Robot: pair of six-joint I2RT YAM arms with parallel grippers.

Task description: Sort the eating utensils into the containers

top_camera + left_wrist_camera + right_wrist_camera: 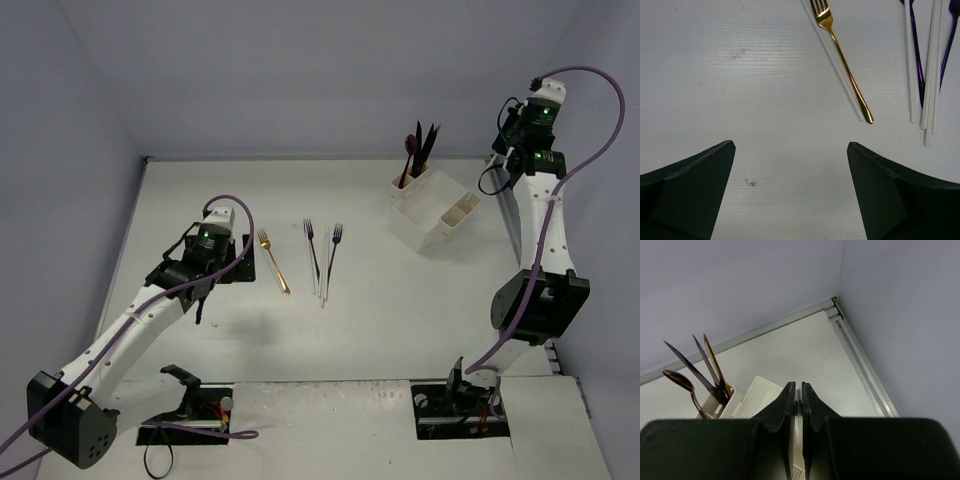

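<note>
A pick seems in hand: the left hand (791, 145) is spread open, empty, and the gold fork (842, 60), seen upper right on the worktop (740, 75), must be straddled. The right hand (795, 392) is shut.

**Background: table, walls, rail**

White table (400, 320), faint grain visible in the left wrist view. Plain grey walls: back wall (300, 70) at 12, left wall (50, 150) at 9, right wall (615, 280) at 3. Pale rail (862, 365) runs along the table edge under the right wall. Small dark mark (751, 183) on the table at 7 in the left wrist view.
</note>
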